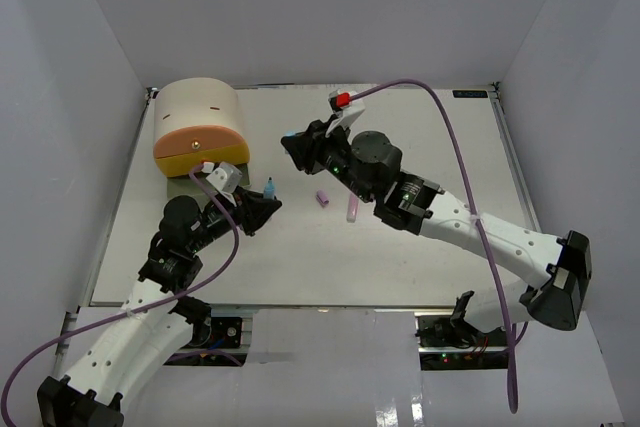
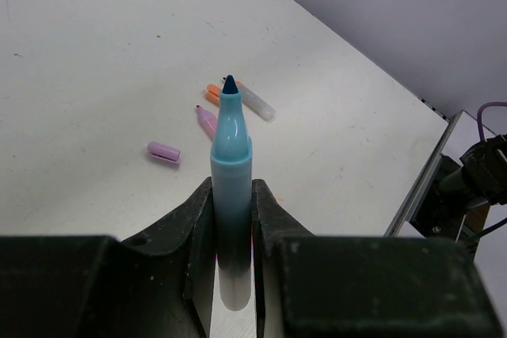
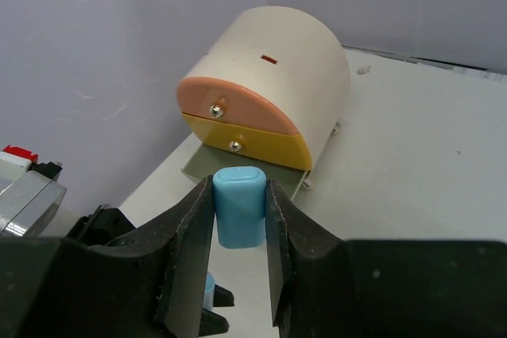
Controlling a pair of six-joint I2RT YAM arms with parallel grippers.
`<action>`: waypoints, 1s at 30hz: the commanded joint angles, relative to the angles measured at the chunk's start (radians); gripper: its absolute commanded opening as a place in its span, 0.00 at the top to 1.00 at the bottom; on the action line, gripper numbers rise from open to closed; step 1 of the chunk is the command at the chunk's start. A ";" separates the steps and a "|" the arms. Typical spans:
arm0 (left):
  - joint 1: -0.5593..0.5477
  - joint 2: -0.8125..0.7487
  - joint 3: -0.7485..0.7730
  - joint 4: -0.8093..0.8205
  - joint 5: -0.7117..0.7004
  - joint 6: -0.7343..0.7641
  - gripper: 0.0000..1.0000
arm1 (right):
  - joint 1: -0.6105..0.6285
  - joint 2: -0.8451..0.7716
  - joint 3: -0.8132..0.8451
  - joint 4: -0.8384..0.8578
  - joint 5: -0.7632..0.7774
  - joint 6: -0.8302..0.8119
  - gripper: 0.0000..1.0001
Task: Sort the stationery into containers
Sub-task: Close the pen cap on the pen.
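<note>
Right wrist: grey-green drawer (image 3: 196,165), seemingly open, mostly hidden.

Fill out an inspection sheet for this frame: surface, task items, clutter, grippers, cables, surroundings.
Surface: white table, no spills seen.
Job's things: beige cabinet at the far left, peach and yellow drawers shut; short purple piece, pink marker and pale marker lie loose mid-table.
Clutter: nothing seen.
Grippers: left gripper shut on an uncapped blue marker; right gripper shut on a blue cap.
Cables: a purple cable arcs over the right arm; another loops by the left arm.
Surroundings: white walls on three sides.
</note>
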 commanded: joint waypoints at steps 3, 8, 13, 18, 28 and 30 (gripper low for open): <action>0.004 -0.014 -0.009 0.031 0.011 0.004 0.93 | 0.060 0.046 0.043 0.170 0.034 -0.015 0.86; 0.004 -0.028 -0.012 0.032 -0.007 0.003 0.93 | 0.100 0.076 0.037 0.187 0.083 -0.027 0.86; 0.004 -0.034 -0.015 0.034 -0.013 0.001 0.92 | 0.113 0.089 0.031 0.187 0.102 -0.032 0.86; 0.004 -0.039 -0.015 0.036 -0.024 0.001 0.92 | 0.137 0.092 0.024 0.184 0.132 -0.046 0.87; 0.004 -0.051 -0.021 0.042 -0.030 -0.005 0.92 | 0.157 0.109 -0.021 0.216 0.149 -0.027 0.87; 0.004 -0.050 -0.021 0.042 -0.030 -0.005 0.92 | 0.159 0.118 -0.018 0.217 0.149 -0.024 0.87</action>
